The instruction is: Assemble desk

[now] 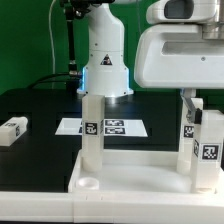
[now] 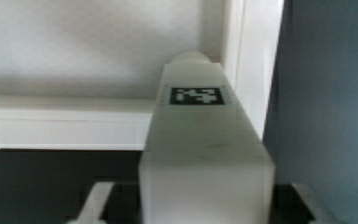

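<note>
Nearest, the tabletop (image 1: pixel 130 185) lies on the black table (image 1: pixel 40 150). At the exterior view's right, the tool (image 2: pixel 202 205) straddles an upright tagged leg (image 2: pixel 202 140) (clamped or loose, I cannot tell). A second leg (image 1: pixel 93 130) stands further left, with the marker board (image 1: pixel 115 127) behind.

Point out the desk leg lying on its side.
The leg at the exterior view's far left: it lies flat on the black table, while the other legs stand upright at the tabletop.

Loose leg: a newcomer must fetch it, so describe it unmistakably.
Start at the big white tabletop in the foreground. Look beyond it toward the exterior view's left. The leg there lies flat on the black table; the others stand upright.
</note>
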Available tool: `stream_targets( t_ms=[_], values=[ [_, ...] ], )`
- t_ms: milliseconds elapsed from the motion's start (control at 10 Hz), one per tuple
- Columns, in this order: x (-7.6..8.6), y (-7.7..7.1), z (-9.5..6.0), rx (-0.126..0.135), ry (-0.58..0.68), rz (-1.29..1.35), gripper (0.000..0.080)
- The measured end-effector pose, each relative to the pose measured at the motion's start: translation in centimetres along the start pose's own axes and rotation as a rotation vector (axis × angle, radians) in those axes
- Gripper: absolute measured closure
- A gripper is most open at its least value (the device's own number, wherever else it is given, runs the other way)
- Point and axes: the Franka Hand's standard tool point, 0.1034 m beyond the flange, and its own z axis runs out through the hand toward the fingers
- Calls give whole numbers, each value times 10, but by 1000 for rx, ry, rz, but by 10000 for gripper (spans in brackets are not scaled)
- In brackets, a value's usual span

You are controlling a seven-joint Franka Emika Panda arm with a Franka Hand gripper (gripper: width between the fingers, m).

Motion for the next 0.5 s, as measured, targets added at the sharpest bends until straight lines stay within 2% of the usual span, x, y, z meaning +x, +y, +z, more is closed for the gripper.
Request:
stream_targets(
  t_ms=[500],
  values=[
    [-1,4,1,11,-6,481,511]
  ],
)
